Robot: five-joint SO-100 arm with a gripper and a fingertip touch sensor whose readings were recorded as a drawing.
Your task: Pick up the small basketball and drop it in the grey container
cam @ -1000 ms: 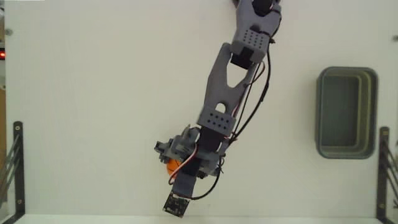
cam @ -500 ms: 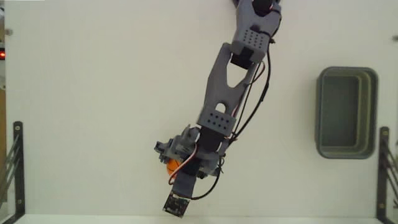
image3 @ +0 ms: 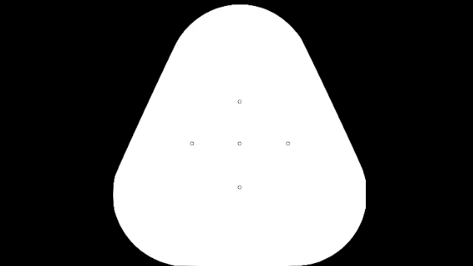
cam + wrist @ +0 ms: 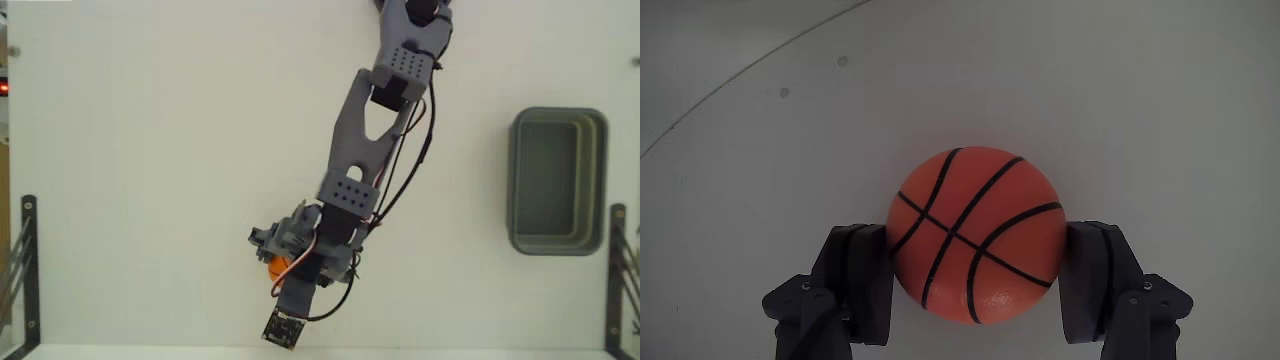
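Gripper clamped on the small basketball, far from the grey container

In the wrist view, the gripper (image 4: 975,270) pressed both fingers (image 4: 862,275) against the sides of the small basketball (image 4: 975,235) over the white table (image 4: 1140,100). In the fixed view, the ball showed orange beneath the arm (image 4: 365,140), well apart from the grey container (image 4: 557,181) at the right edge.

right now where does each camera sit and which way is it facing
Fixed view: sits above and looks straight down on the white table; shows the whole arm reaching from the top edge, a sliver of the ball under it, and the container at right.
Wrist view: rides on the arm and looks past the end effector at the tabletop; its two fingers flank the ball.
Shared: ball, end effector and table.
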